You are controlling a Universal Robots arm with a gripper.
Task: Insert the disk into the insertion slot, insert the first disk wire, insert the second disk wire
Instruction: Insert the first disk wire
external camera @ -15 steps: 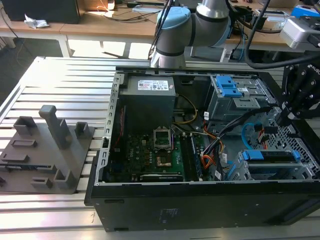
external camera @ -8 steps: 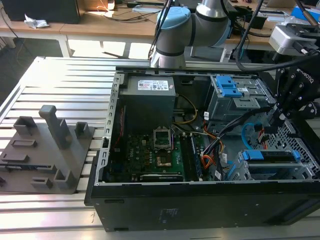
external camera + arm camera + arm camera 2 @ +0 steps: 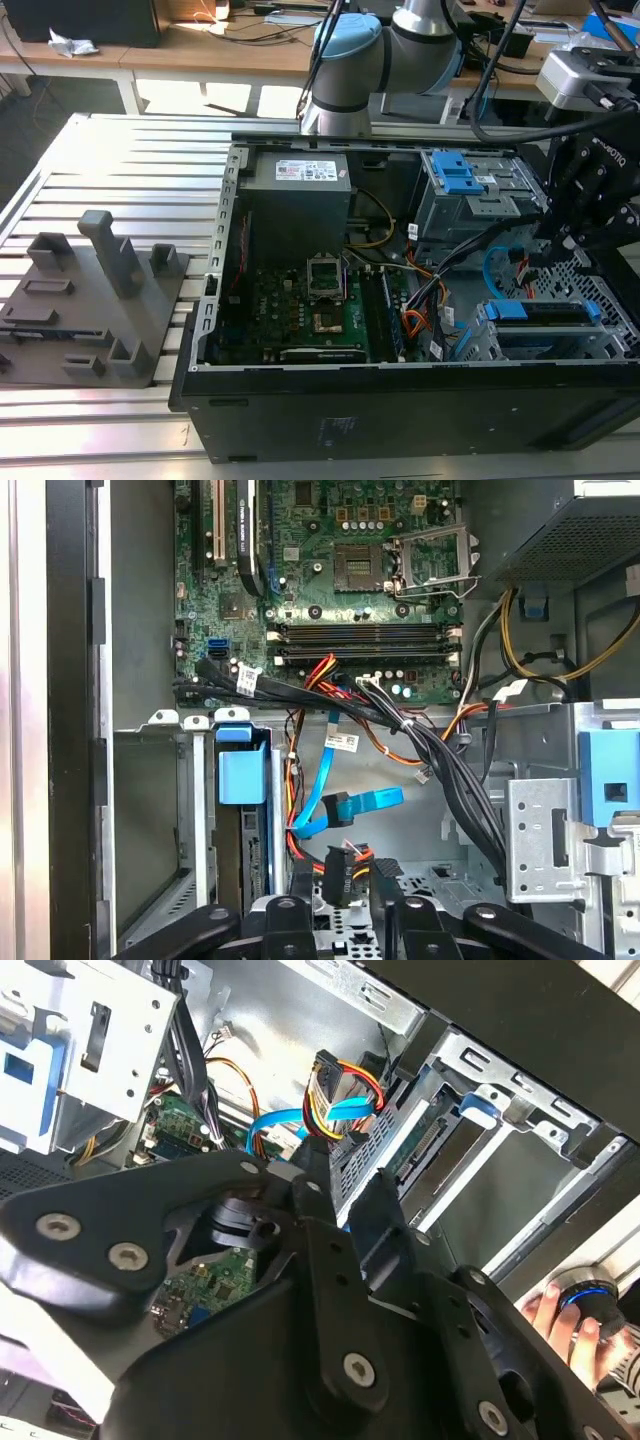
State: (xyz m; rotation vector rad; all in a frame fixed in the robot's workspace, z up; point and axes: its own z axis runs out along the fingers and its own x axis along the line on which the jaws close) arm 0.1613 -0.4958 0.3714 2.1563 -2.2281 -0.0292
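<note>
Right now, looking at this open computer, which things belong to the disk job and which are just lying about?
Job: disk, sitting in the insertion slot; blue cable; connector with coloured wires, by the gripper.
Lying about: grey fixture block, power supply, motherboard, taller bay with blue latch, a person's hand.

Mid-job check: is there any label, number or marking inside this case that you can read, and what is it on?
White label on the power supply: print too small to read.
White tags on the black cable bundle: print too small to read.
Markings on the motherboard: too small to read.
No text can be quoted.
</note>
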